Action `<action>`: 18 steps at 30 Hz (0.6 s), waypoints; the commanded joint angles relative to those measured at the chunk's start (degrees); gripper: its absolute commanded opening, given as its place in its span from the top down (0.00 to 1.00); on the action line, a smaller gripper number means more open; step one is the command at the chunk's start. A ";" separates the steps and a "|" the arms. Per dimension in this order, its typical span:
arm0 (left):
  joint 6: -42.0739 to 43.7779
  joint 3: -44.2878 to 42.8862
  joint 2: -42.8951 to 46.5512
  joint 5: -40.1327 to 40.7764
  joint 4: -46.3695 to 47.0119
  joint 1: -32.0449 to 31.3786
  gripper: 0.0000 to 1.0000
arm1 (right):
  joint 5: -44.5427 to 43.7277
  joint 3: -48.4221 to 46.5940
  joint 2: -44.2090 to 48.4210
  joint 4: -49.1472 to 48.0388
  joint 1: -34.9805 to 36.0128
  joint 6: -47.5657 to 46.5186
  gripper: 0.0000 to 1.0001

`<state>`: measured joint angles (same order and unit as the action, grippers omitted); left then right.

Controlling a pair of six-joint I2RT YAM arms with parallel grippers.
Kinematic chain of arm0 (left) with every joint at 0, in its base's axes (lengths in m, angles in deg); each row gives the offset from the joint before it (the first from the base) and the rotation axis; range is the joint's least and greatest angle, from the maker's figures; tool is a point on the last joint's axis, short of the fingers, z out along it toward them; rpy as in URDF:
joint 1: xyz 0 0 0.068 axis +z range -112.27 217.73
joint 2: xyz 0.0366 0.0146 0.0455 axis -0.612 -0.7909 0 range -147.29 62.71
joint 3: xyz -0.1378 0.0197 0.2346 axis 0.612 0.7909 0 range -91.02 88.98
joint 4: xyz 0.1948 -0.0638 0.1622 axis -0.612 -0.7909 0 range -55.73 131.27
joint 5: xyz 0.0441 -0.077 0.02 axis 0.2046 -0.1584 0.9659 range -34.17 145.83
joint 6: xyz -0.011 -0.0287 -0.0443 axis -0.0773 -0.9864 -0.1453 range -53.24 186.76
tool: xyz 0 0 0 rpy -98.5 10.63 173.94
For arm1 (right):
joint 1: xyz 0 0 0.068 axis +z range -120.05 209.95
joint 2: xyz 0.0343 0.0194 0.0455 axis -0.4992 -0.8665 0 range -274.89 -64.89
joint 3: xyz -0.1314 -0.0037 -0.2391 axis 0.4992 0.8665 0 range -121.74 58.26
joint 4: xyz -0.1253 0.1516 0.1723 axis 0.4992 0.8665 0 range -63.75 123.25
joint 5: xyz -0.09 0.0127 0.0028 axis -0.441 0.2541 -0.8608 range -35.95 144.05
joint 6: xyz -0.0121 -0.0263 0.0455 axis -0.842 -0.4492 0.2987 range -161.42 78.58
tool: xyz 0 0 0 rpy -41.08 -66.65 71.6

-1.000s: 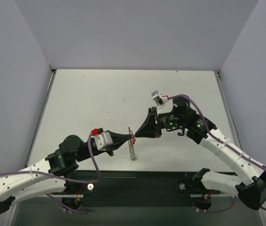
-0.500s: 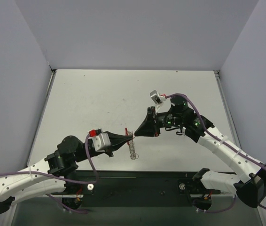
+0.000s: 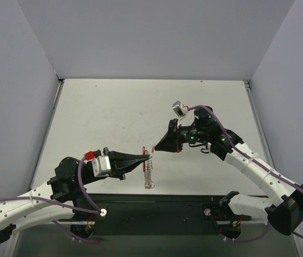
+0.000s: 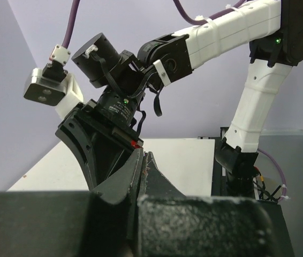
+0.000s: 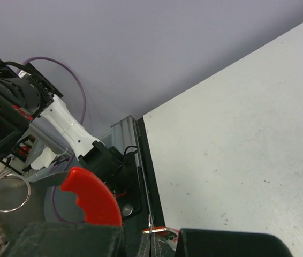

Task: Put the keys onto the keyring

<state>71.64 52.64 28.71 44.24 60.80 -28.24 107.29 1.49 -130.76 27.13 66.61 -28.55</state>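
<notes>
You are running a robotics lab test cell. Under the left claw (image 3: pixel 148 157) and right claw (image 3: pixel 154 148) spreads a matte off-white tabletop (image 3: pixel 108 107), boxed beyond and to either side of them by plain pale lilac panel walls (image 3: pixel 151 37). Along the table's near edge a black metal mounting rail (image 3: pixel 162 208) anchors white-and-black jointed robot arms (image 3: pixel 258 171), with purple cables (image 4: pixel 72 21) trailing along them.
</notes>
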 commanded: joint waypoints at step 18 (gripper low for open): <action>-1.81 0.48 -1.42 6.23 0.16 -0.12 1.00 | 8.28 0.61 8.47 1.23 -2.48 -10.31 1.00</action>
<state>71.25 52.97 27.94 48.24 59.84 -28.24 110.63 1.58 -123.24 30.33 64.41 -35.98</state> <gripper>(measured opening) 0.022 0.024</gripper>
